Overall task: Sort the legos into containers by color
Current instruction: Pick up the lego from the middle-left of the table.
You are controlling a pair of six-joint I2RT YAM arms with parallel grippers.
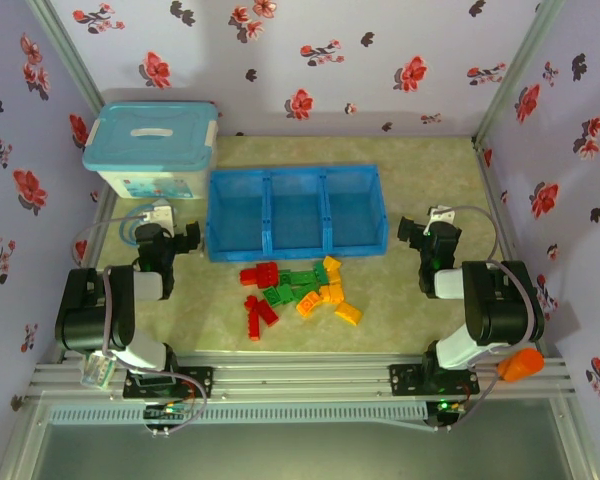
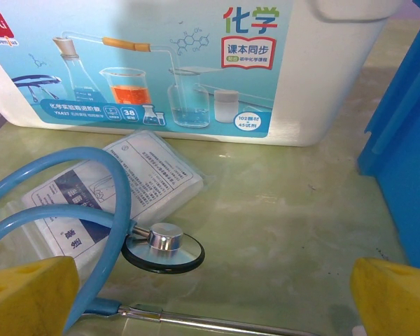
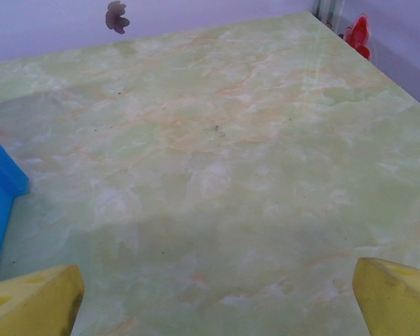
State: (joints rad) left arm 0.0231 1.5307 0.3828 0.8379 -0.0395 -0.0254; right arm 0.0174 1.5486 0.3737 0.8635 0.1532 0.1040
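Observation:
A heap of red, green and yellow-orange legos (image 1: pixel 298 291) lies on the table just in front of the containers (image 1: pixel 296 212), three joined blue bins with nothing in them. My left gripper (image 1: pixel 176 240) rests left of the bins, open, its yellow fingertips (image 2: pixel 28 294) wide apart over a stethoscope. At the right end of the bins my right gripper (image 1: pixel 420 235) is open too, yellow pads (image 3: pixel 399 297) spread with nothing between them. A blue bin wall (image 2: pixel 406 133) edges the left wrist view, and a bin corner (image 3: pixel 0 189) edges the right wrist view.
A white storage box with a light-blue lid (image 1: pixel 155 150) stands at the back left. A blue stethoscope (image 2: pixel 162 245) and a plastic-wrapped leaflet (image 2: pixel 126 182) lie in front of it, close to my left gripper. Flowered walls enclose the table on three sides.

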